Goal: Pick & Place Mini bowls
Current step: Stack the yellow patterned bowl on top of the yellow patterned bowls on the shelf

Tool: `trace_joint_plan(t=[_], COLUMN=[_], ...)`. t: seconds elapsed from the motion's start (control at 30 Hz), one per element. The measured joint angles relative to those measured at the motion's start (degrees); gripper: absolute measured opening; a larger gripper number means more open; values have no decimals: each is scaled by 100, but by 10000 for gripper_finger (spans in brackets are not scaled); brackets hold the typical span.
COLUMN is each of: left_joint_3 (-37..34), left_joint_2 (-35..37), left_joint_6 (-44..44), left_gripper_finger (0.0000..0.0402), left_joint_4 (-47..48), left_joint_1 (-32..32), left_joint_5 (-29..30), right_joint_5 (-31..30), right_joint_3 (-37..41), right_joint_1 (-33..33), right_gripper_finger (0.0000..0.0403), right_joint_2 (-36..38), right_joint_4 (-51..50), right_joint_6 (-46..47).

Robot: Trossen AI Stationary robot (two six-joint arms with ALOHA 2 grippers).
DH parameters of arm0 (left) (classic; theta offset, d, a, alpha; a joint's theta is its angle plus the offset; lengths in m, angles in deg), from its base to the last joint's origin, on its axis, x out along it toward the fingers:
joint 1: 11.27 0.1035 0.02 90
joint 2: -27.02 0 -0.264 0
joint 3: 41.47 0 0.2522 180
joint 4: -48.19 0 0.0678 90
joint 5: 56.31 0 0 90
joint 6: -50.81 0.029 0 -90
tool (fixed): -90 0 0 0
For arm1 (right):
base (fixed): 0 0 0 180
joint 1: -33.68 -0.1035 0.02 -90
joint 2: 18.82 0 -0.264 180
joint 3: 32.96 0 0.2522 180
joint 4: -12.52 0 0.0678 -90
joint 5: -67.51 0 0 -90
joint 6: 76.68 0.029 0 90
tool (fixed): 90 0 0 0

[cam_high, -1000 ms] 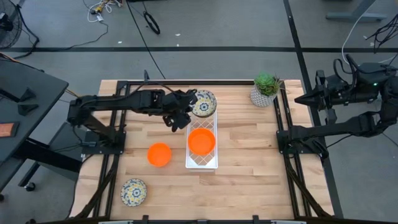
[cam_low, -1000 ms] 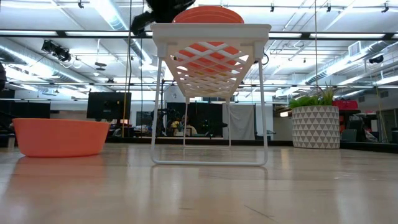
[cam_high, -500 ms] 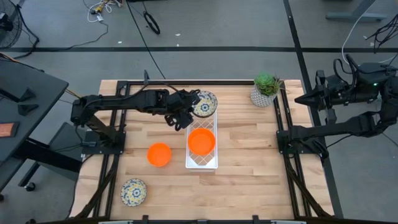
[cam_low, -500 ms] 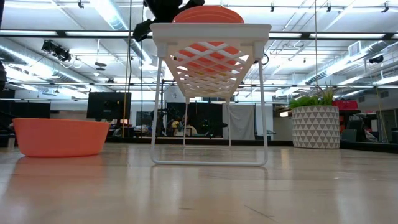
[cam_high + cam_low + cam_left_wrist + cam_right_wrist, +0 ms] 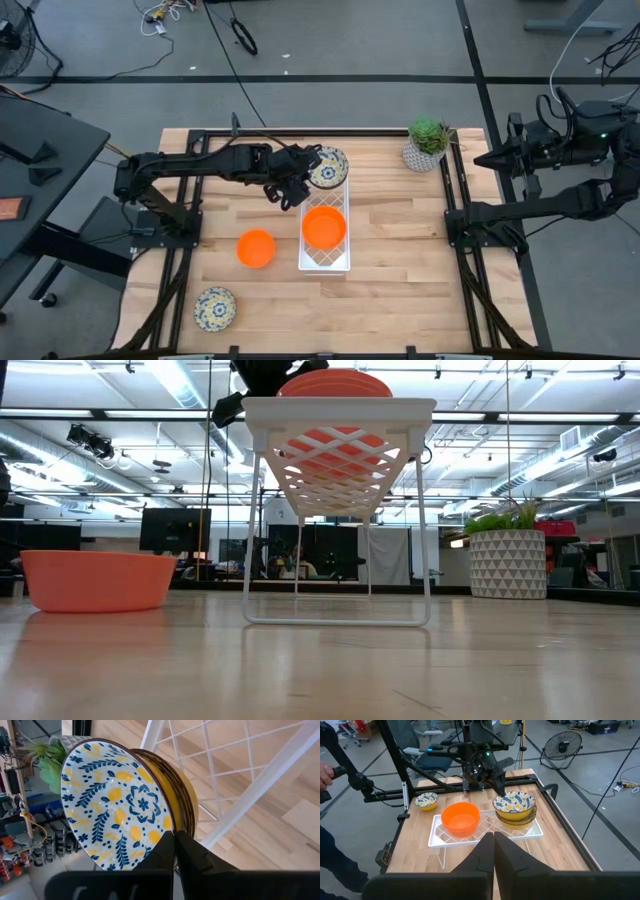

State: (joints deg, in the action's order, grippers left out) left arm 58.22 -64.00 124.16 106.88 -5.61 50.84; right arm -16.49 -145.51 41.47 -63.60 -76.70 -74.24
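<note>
Left gripper (image 5: 300,176) fingers are pinching the rim of the top floral bowl (image 5: 117,802), which is sitting stacked just ahead of the fingertips on the white rack (image 5: 326,262); right gripper (image 5: 493,851) is idling off the surface, fingers pressed together.

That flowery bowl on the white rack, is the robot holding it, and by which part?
Yes: the left gripper pinches the floral bowl by its rim.
</note>
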Motion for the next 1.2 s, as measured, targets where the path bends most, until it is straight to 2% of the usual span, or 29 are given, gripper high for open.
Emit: trace_joint_plan(t=[0.47, 0.87, 1.2], left_joint_3=[0, 0, 0], left_joint_2=[0, 0, 0], left_joint_6=[-68, -110, -409], left_gripper_finger=[11, 59, 71], left_joint_4=[-3, -35, -7], left_joint_1=[2, -3, -81], left_joint_5=[59, -43, 92], right_joint_5=[0, 0, 1], right_joint_3=[0, 0, 0], right_joint_1=[0, 0, 0], right_gripper_finger=[11, 11, 11], right_joint_2=[0, 0, 0], right_joint_4=[0, 0, 0], right_joint_6=[2, 0, 1])
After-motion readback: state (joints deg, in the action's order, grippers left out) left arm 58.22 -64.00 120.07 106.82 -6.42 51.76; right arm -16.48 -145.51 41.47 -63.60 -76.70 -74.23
